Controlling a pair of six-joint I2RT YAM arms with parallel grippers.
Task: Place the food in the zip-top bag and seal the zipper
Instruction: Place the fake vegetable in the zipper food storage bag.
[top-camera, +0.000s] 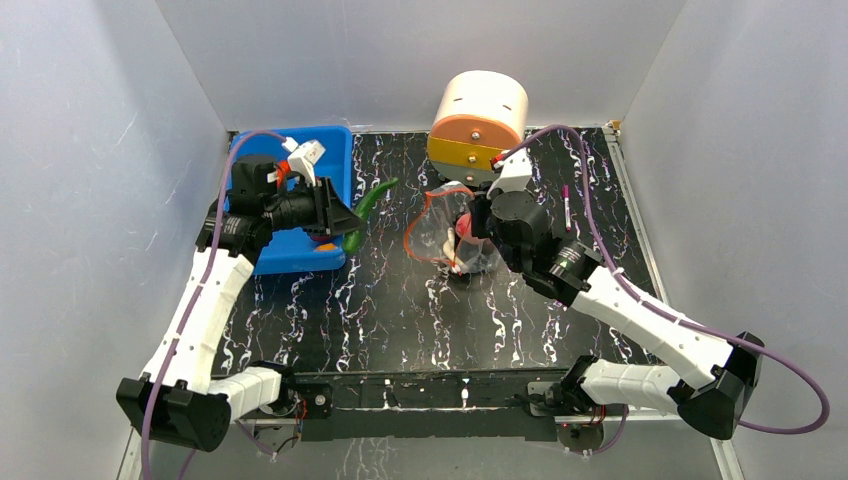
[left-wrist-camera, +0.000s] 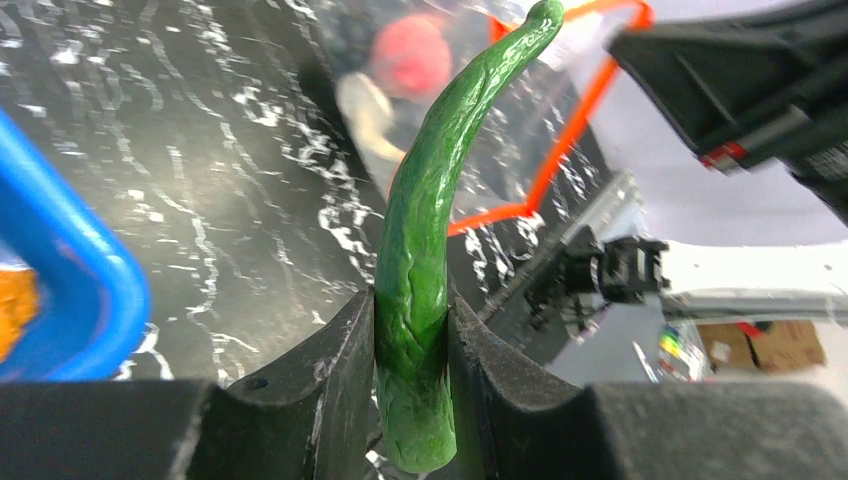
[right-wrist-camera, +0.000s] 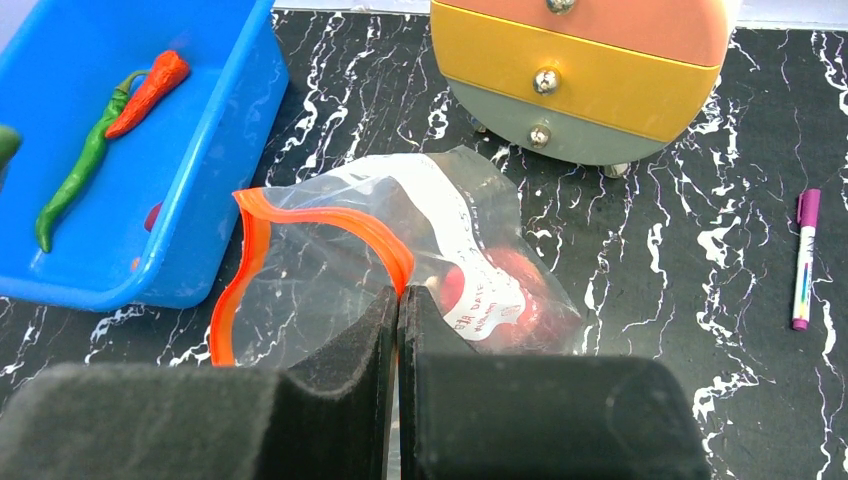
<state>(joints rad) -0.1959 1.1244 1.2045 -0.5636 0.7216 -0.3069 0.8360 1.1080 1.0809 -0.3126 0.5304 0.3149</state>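
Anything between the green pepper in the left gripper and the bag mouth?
Nothing visible. The green pepper in the left gripper is past the blue bin; only bare table separates it from the zip-top bag, whose mouth the right gripper pinches open.
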